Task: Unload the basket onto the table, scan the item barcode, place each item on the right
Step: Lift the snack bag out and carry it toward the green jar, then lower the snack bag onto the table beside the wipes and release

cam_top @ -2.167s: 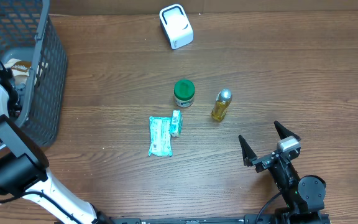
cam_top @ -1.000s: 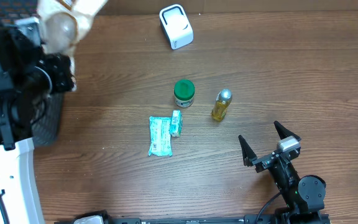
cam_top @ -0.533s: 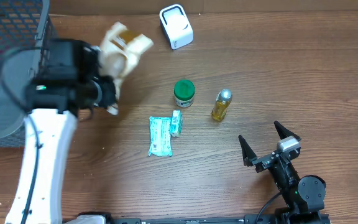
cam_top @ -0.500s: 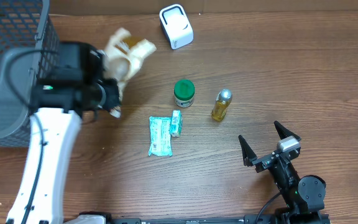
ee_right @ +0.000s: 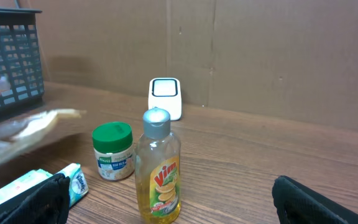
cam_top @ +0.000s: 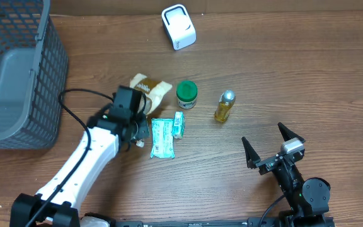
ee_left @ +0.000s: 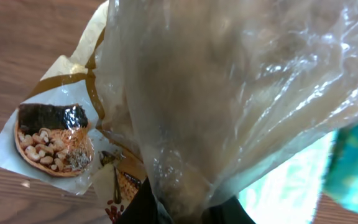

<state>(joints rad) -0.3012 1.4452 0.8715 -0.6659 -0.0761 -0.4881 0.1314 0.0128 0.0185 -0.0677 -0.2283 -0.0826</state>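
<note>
"Well, where's the snack bag?"

"Pinched in the left gripper, beside the green-lid jar on the wooden surface. The right gripper is spread wide."

"What could go wrong?"

"It's thin, shiny, crinkly plastic. It might slip, or fold over its barcode, so the white scanner can't read it."

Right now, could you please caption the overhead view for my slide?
Left gripper holds a snack bag beside the green-lidded jar; right gripper open.
</note>
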